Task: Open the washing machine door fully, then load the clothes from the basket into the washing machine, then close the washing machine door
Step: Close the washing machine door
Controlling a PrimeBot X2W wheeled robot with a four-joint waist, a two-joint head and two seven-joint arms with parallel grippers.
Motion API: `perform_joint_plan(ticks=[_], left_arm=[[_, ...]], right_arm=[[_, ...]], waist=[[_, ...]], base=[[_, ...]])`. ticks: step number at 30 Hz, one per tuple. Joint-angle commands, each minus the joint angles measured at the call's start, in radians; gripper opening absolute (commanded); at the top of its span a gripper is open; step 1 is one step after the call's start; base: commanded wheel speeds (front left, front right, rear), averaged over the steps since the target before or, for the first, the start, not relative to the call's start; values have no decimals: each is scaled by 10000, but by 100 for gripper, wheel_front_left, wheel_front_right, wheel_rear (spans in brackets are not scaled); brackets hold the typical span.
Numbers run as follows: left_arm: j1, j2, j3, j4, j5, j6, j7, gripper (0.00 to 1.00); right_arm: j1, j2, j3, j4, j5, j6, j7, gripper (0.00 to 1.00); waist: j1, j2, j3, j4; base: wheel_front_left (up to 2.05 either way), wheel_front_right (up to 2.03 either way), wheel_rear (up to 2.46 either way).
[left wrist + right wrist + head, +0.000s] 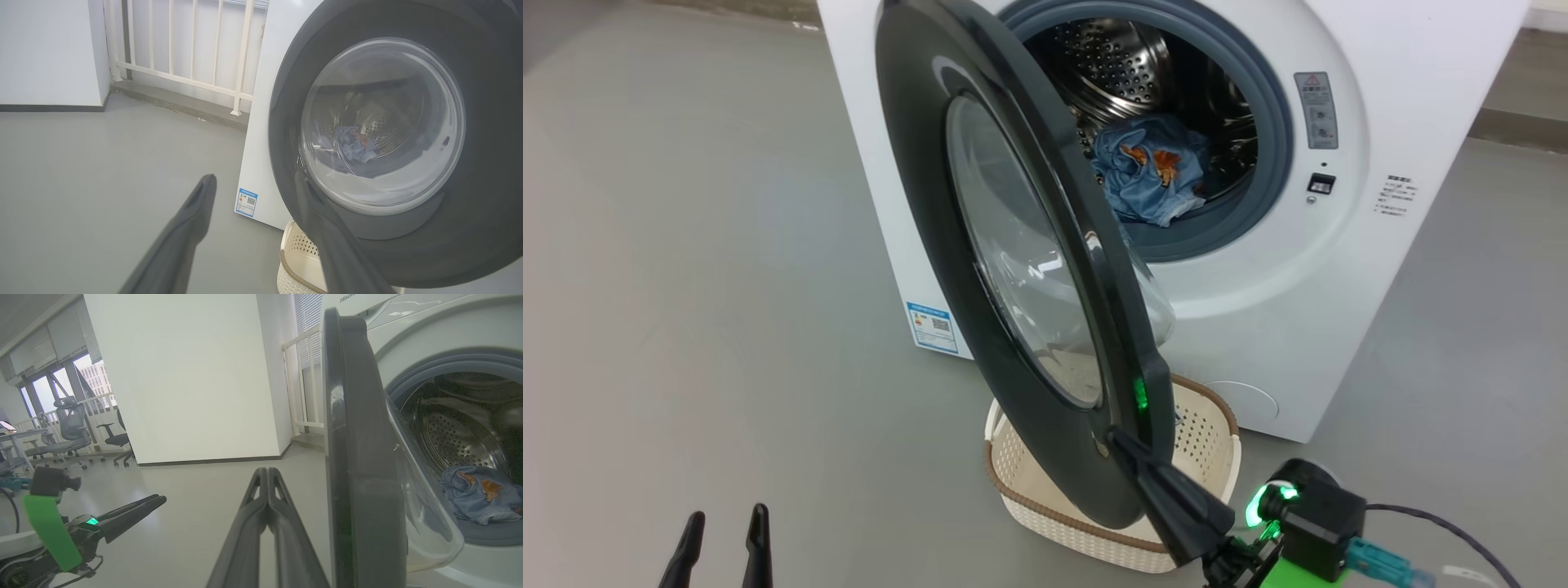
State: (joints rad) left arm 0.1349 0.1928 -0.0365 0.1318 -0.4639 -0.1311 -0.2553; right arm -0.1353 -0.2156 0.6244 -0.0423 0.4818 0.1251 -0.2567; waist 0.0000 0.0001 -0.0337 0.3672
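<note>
Black door stands just beside right tool.

You have smooth grey floor all round. At its far edge you see a white barred railing on a raised grey sill, a broad white wall beside it, and grey swivel office chairs by tall windows.
</note>
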Motion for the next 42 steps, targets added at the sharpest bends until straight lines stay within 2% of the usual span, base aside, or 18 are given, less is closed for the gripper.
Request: perform_joint_plan(ticks=[1, 9, 24, 42], left_arm=[[-156, 104, 308, -189, -81, 4, -65, 100], [-215, 59, 294, -199, -118, 4, -65, 100], [-609, -133, 328, -237, -189, 4, -65, 100], [-1316, -468, 77, -445, -269, 4, -65, 100]], right_arm=[[-206, 51, 151, -164, 24, 56, -51, 0], [-257, 153, 613, 1147, 426, 56, -51, 0], [-999, 499, -44, 2208, 536, 56, -51, 0], [-1980, 363, -2280, 2613, 261, 56, -51, 0]], waist=[[0, -1, -14, 64], [0, -1, 113, 167], [0, -1, 700, -51], [0, -1, 1676, -238]], base=[[0, 0, 0], [0, 0, 0], [0, 0, 0], [0, 0, 0]])
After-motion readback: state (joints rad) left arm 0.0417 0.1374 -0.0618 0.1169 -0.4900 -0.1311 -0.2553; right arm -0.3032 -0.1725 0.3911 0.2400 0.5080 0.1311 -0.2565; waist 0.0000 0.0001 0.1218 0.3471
